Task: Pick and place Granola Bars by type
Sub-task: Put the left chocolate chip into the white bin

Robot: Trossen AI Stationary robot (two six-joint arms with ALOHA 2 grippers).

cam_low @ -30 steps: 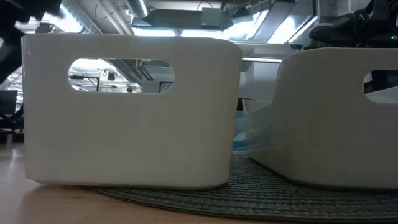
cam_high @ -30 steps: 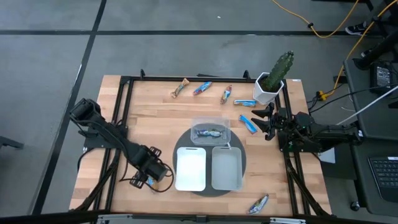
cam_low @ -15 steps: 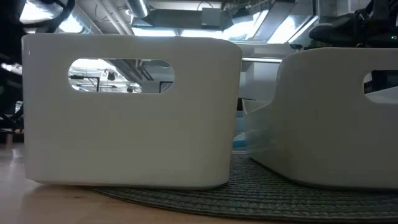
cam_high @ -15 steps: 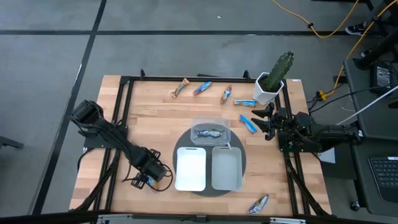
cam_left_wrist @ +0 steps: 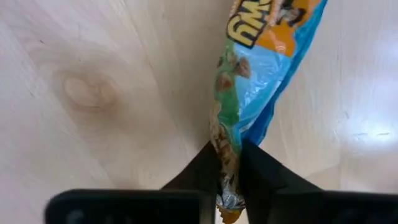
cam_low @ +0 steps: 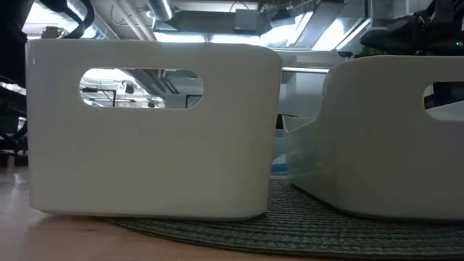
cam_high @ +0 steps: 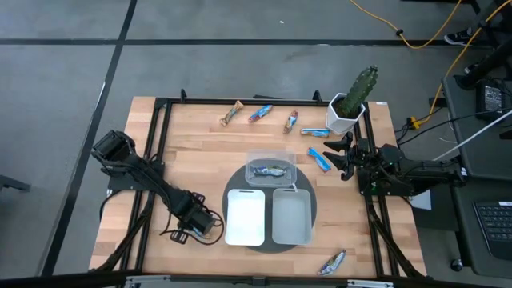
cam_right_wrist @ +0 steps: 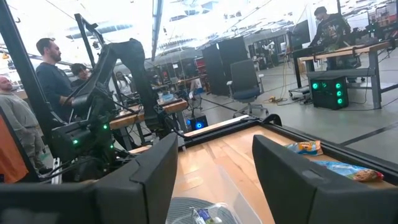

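Comparing this with the earlier overhead pictures, I see my left gripper (cam_left_wrist: 227, 163) has gone from standing open over the near-left part of the table (cam_high: 200, 156) to being pinched shut on a blue-orange granola bar (cam_left_wrist: 258, 81), so I judge the grasp made and the lift toward the trays due next. In the left wrist view the two dark fingers (cam_left_wrist: 202, 168) clamp one crimped end of the wrapper, and the bar's long axis runs straight away from the fingertips, its free end pointing forward, flat on the wood. From above, the gripper sits just left of the white tray (cam_high: 246, 216), which stands beside the grey tray (cam_high: 292, 218). My right gripper (cam_high: 342, 156) waits parted and empty near the plant pot (cam_high: 342, 118), other bars lying along the far edge.
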